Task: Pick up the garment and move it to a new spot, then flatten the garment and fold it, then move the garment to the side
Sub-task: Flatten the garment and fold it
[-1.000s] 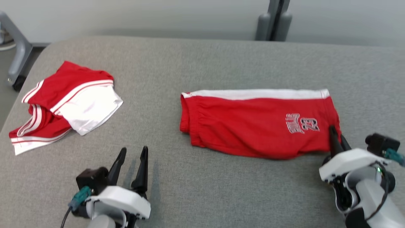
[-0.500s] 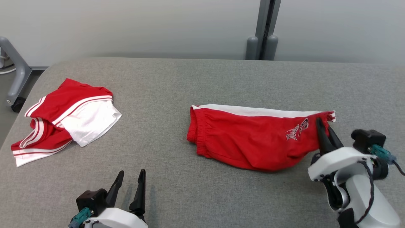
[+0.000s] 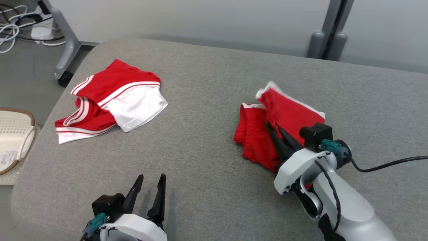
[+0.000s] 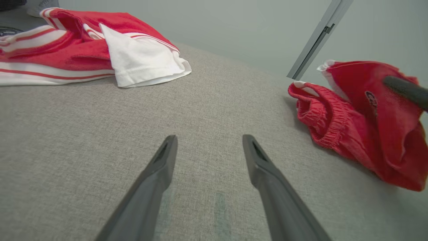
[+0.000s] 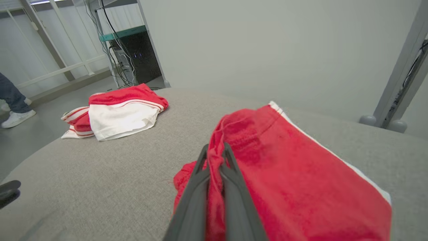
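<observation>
Find red shorts bunched right of centre on table, edge pinched in closed right fingers; left fingers spread, empty. Handle as light, limp cloth; grip waistband corners.

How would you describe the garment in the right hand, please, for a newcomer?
On the grey padded table, look to the robot's right, where the right hand pinches cloth. That is the red shorts: gathered elastic waistband and thin white edge stripe, unlike the left garment with its big white panel.
</observation>
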Robot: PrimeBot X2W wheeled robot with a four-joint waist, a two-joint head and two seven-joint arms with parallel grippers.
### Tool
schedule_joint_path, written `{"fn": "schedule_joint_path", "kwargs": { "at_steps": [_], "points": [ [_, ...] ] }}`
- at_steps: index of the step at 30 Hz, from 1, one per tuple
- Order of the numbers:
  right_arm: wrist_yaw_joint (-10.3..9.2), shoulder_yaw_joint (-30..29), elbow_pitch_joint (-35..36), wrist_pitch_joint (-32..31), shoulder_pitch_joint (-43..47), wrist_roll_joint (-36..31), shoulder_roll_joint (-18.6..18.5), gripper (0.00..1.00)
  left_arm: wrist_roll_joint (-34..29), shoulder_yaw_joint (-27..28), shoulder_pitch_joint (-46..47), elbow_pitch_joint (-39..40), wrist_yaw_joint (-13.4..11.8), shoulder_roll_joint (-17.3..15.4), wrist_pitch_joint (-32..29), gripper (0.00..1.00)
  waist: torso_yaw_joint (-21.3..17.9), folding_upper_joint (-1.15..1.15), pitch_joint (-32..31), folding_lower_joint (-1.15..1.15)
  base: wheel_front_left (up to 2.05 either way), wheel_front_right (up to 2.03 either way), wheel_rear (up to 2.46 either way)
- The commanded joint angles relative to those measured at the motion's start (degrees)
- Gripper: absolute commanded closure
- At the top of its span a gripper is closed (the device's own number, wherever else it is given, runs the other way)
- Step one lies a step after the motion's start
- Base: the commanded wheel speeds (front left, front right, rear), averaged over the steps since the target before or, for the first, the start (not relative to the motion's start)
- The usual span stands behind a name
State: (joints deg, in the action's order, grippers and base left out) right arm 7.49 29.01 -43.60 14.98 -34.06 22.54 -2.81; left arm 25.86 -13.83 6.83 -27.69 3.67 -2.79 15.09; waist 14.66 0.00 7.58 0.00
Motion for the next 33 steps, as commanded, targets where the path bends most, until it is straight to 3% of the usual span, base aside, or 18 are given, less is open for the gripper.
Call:
{"fn": "schedule_joint_path", "kwargs": {
  "at_steps": [1, 4, 5, 6, 7, 12, 25, 33],
  "points": [
    [0.0, 2.09, -0.54, 0.3, -0.43, 1.63, -0.3, 1.0, 0.45, -0.23, 1.14, 0.19, -0.36, -0.22, 0.1, 0.0, 2.15, 0.0, 0.93, 0.0, 0.0, 0.0, 0.0],
    [0.0, 6.68, -0.76, 0.3, -0.05, 5.07, -0.29, 1.0, 0.53, -0.75, 1.13, 0.37, -0.49, -0.22, 0.1, 0.0, 3.03, 0.0, 1.35, 0.0, 0.0, 0.0, 0.0],
    [0.0, 7.62, -0.8, 0.3, 0.04, 6.03, -0.33, 0.8, 0.49, -0.88, 1.15, 0.45, -0.69, -0.2, 0.1, 0.0, 3.09, 0.0, 1.46, 0.0, 0.0, 0.0, 0.0],
    [0.0, 8.25, -0.76, 0.3, -0.03, 6.75, -0.45, 0.14, 0.26, -1.04, 1.27, 0.46, -0.78, -0.2, 0.1, 0.0, 3.04, 0.0, 1.52, 0.0, 0.0, 0.0, 0.0],
    [0.0, 8.76, -0.28, 0.3, -0.05, 7.58, -0.43, 0.0, 0.03, -1.08, 1.5, 0.56, -0.98, -0.2, 0.1, 0.0, 2.76, 0.0, 1.57, 0.0, 0.0, 0.0, 0.0],
    [0.0, 6.5, 2.0, 0.3, 1.14, 7.57, -0.42, 0.0, -2.14, -0.58, 2.01, 1.27, -1.55, -0.23, 0.1, 0.0, -0.3, 0.0, 1.31, 0.0, 0.0, 0.0, 0.0],
    [0.01, -20.67, 9.77, 0.3, 14.28, -8.68, -0.25, 0.0, -10.12, 3.62, 0.62, 4.28, -2.69, -0.22, 0.1, 0.0, -10.01, 0.0, -0.28, 0.0, 0.0, 0.0, 0.0],
    [0.01, -27.14, 12.65, 0.3, 19.95, -9.55, -0.19, 0.0, -11.44, 4.75, -0.73, 3.99, -2.66, -0.23, 0.1, 0.0, -11.93, 0.0, -1.58, 0.0, 0.0, 0.0, 0.0]
  ]
}}
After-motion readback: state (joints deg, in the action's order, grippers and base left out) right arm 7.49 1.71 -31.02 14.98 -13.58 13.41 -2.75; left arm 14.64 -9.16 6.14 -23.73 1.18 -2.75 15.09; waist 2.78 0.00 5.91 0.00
